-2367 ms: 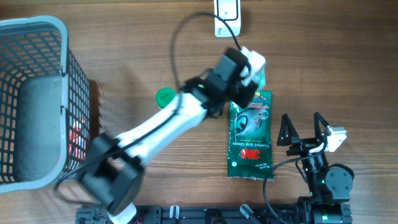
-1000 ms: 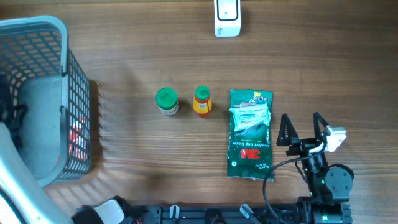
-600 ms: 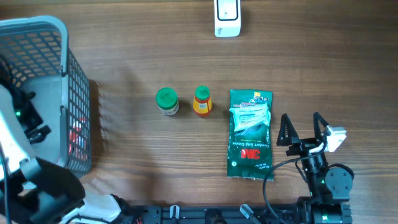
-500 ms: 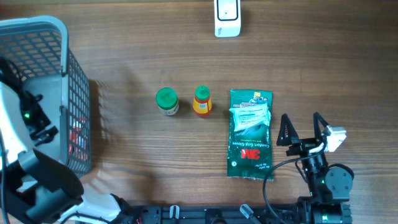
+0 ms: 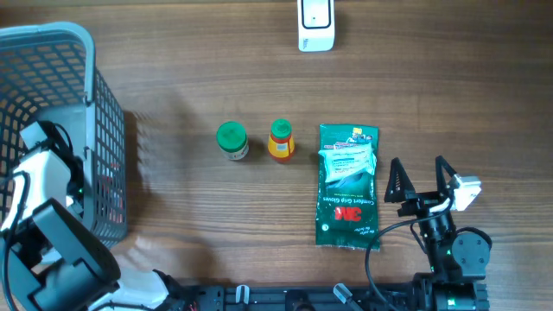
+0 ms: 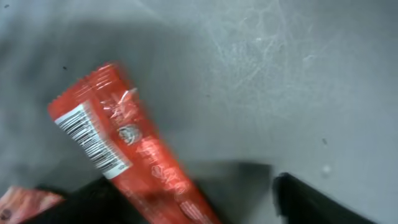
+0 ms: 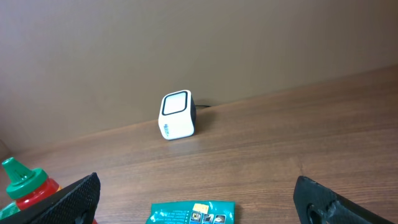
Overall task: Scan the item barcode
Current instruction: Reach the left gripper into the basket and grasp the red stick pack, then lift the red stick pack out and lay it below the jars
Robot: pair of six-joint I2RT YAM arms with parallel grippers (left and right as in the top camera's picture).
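Observation:
A red packet (image 6: pixel 134 155) with a white barcode label lies on the grey floor of the basket (image 5: pixel 52 39). My left gripper (image 6: pixel 199 206) is down inside the basket, its jaws either side of the packet's lower end. The left finger is right at the packet, while a gap shows on the right side, so the jaws stand open. From overhead the left gripper (image 5: pixel 76 186) is mostly hidden by its own arm. The white scanner (image 5: pixel 315 22) stands at the table's far edge. My right gripper (image 5: pixel 421 173) rests open near the front right, holding nothing.
A green 3M packet (image 5: pixel 348 186) lies just left of the right gripper. A green-capped jar (image 5: pixel 231 140) and a red-and-yellow bottle (image 5: pixel 280 141) stand mid-table. More red wrapping (image 6: pixel 18 202) shows at the left wrist view's lower left. The basket's mesh walls surround the left arm.
The left arm swung from the green packet to the basket and dropped inside. Its jaws have begun narrowing around the red packet. The right arm has not moved.

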